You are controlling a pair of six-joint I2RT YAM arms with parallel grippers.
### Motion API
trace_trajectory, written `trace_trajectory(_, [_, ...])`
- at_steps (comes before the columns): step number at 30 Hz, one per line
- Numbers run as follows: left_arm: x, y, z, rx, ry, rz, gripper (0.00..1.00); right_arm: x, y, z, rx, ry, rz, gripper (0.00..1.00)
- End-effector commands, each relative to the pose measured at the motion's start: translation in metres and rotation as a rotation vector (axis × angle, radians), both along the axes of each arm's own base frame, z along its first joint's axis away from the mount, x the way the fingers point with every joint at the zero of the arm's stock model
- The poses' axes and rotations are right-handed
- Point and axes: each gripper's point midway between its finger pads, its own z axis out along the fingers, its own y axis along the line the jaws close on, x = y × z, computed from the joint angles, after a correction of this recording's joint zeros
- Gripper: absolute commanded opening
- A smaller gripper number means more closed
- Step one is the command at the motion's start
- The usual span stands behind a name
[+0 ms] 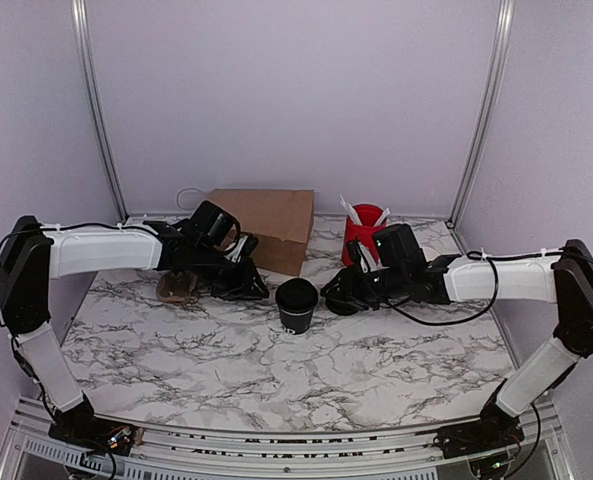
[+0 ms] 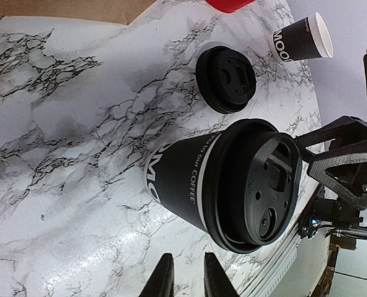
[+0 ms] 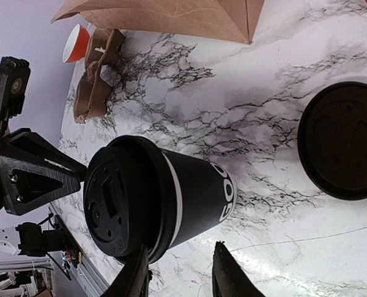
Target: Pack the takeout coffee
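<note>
Your takeout coffee cup [image 1: 296,305] stands just ahead of your left gripper [image 2: 188,258] and right gripper [image 3: 180,247]: black paper, white lettering low down, white rim under a black lid [image 2: 257,185]. Left fingers barely parted, right wider; both empty.

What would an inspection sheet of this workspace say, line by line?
Surface: marble-pattern table, no spills seen.
Job's things: lidded black cup upright at centre; brown paper bag behind it.
Clutter: loose black lid, open black cup, red cup with sticks, cardboard piece.
Grippers: left gripper and right gripper slightly open, empty, flanking the lidded cup.
Cables: black cable loops beside the right arm.
Surroundings: plain walls, metal frame posts.
</note>
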Motion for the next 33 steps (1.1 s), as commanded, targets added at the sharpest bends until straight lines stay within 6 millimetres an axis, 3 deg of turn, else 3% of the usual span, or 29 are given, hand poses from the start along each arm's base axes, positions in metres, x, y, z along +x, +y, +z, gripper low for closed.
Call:
trace_trajectory(1, [-0.003,-0.017,0.014,-0.083,-0.006,-0.014,0.17,0.016,0.007,0.020,0.046,-0.057,0.015,0.33])
trace_trajectory(21, [-0.008,-0.030,-0.003,-0.069,0.022,-0.032,0.17,0.019,0.016,0.004,0.057,-0.022,0.045,0.33])
trace_trajectory(33, [-0.012,-0.022,-0.032,-0.003,0.065,-0.018,0.17,0.010,0.019,-0.024,-0.005,0.031,0.051,0.31])
